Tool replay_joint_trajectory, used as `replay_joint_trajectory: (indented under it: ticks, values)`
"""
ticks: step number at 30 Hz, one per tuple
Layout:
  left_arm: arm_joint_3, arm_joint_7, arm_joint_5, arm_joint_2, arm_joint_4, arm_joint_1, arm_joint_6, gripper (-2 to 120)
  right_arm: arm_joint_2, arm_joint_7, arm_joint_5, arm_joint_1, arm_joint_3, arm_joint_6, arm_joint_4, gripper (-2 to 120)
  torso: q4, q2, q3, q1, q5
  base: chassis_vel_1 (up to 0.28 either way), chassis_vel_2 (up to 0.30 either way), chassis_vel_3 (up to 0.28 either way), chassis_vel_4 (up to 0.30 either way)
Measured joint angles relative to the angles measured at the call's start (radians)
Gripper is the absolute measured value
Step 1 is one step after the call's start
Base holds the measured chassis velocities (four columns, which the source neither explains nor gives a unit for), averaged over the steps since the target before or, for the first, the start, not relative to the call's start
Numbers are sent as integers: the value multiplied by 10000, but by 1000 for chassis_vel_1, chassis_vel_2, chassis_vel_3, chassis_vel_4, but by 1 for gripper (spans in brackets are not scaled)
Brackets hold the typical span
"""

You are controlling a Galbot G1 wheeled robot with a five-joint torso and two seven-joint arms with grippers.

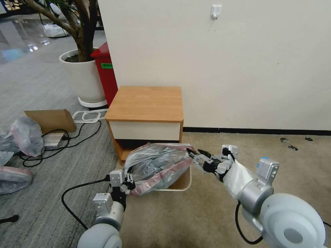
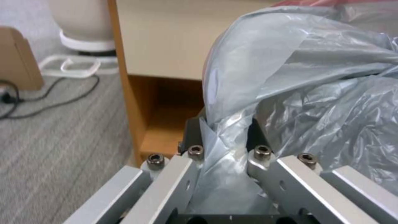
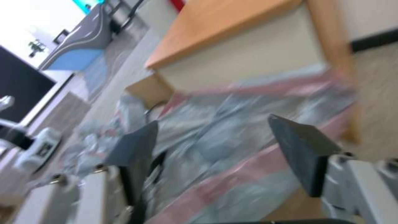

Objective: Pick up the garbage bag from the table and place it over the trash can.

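While the counter stood against the wall, the bag lay spread over the bin on the floor just in front of it. The left hand was clamped on the bag's near corner; the right hand hung with fingers spread, empty, at its far edge.

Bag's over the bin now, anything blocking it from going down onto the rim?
Nothing visible does. The garbage bag hangs spread over the trash can in front of the table. The left gripper is shut on one end of it; the right gripper, open, is at its other end.
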Motion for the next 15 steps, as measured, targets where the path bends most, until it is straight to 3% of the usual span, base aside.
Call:
replay_joint_trajectory:
  ticks: [2,4,7,11,15]
  values:
    - [181,-17,343,-1,104,-16,-403,5,242,930,204,208,-891,229,-219,84,1,0,0,0,-1,0,0,0,0]
    - [223,-17,459,-2,146,-25,-543,5,313,1260,292,257,-1097,378,-344,87,0,0,0,0,0,0,0,0,0]
    - [360,-17,892,-19,309,-67,-1103,5,480,2587,945,373,-1549,953,-697,98,0,0,0,0,1,0,0,0,0]
    - [440,0,1441,-22,489,-91,-1725,5,511,3642,1673,462,-1628,1589,-874,100,-1,0,0,0,0,0,0,0,0]
    - [463,48,1861,-28,604,-114,-1991,5,512,3952,1827,500,-1622,1964,-997,100,-1,0,0,0,0,0,0,0,0]
